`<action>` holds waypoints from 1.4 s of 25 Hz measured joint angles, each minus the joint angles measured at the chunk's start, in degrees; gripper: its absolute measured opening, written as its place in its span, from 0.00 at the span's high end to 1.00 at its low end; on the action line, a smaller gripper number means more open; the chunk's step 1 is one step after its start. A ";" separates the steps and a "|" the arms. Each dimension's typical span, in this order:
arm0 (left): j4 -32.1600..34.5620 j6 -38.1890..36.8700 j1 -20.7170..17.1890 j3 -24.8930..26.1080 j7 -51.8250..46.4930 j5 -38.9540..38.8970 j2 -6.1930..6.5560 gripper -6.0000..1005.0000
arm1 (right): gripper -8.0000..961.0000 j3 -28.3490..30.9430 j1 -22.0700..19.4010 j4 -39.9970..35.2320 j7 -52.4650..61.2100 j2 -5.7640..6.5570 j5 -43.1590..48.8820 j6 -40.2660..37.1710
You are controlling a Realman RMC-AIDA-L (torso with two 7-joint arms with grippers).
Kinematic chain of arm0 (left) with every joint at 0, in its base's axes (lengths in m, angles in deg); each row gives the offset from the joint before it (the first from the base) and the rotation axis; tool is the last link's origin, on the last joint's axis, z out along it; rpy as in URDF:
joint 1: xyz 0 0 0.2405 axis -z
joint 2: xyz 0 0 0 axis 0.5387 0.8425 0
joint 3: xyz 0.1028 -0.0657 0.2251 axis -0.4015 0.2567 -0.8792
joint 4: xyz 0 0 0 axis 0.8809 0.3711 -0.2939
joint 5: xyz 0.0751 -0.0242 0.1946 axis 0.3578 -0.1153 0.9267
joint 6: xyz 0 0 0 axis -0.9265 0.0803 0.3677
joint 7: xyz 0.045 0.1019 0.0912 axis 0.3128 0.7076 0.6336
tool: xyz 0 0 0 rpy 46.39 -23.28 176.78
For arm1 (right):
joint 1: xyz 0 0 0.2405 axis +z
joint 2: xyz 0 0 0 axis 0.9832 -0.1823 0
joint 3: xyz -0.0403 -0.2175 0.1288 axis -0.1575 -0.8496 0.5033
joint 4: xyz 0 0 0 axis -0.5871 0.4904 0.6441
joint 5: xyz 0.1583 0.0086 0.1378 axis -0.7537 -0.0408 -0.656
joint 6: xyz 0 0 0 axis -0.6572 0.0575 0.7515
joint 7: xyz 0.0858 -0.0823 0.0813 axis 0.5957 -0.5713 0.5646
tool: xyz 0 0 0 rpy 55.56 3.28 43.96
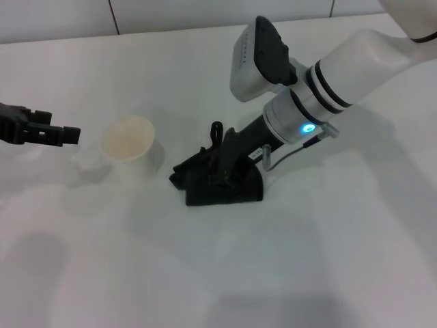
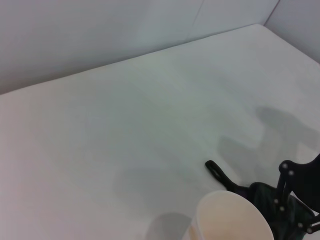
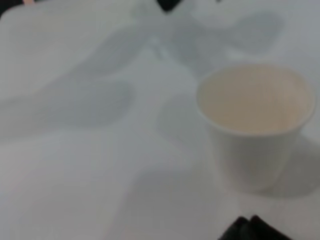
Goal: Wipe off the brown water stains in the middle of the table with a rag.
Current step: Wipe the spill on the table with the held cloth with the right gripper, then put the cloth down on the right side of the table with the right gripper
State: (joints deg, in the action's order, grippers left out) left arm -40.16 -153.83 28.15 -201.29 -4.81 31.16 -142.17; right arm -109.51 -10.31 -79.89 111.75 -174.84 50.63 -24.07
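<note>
- Right end effector (image 1: 222, 164) presses down, clamped on the rag (image 1: 222, 183) mid-bench (image 1: 328, 260); stain is hidden, perhaps underneath.
- A wide swipe could topple the cup (image 1: 128, 145) just beside.
- Left end effector (image 1: 58, 134) hangs parked, fingers apart.

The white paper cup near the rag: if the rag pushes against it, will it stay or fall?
The paper cup looks thin-walled and empty, so it is probably very light and would slide or tip easily. It stands upright on the smooth table, which likely gives little grip. The rag under the right claw looks soft.
</note>
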 joint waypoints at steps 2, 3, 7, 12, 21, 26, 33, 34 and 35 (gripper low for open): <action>0.10 0.10 0.03 0.00 0.00 0.00 0.13 0.11 | 0.87 -0.20 0.04 0.07 1.06 0.04 1.19 -0.30; 0.11 0.13 0.02 0.00 0.00 0.00 0.18 0.11 | 0.87 -0.39 -0.01 0.36 1.39 0.11 1.65 -0.97; 0.10 0.34 -0.08 0.00 0.00 0.00 0.21 0.11 | 0.87 -0.80 -0.32 3.15 1.43 0.10 2.20 -5.93; 0.12 0.45 -0.06 0.00 0.00 -0.01 0.20 0.11 | 0.87 -1.40 -0.43 6.42 1.14 0.08 2.27 -11.73; 0.12 0.45 0.05 0.00 0.00 -0.02 -0.03 0.11 | 0.87 -1.67 -0.92 9.98 0.30 0.28 -0.91 -12.04; 0.10 0.45 0.14 0.00 0.00 -0.02 -0.18 0.11 | 0.86 -1.93 -1.39 14.44 -0.07 0.33 -3.49 -12.07; 0.14 0.45 0.17 0.00 0.00 -0.02 -0.22 0.11 | 0.87 -2.34 -2.62 21.46 -0.16 0.55 -5.24 -12.03; 0.15 0.45 0.17 0.00 0.00 -0.02 -0.25 0.11 | 0.87 -2.81 -2.92 22.54 -0.02 0.54 -5.38 -12.01; 0.15 0.47 0.17 0.00 0.00 -0.02 -0.27 0.11 | 0.87 -3.27 -3.22 23.47 0.21 0.53 -5.53 -12.03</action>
State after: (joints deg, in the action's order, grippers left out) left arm -40.01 -153.35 28.32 -201.29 -4.80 31.14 -142.44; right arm -112.79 -13.53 -56.42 111.96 -174.31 45.11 -36.10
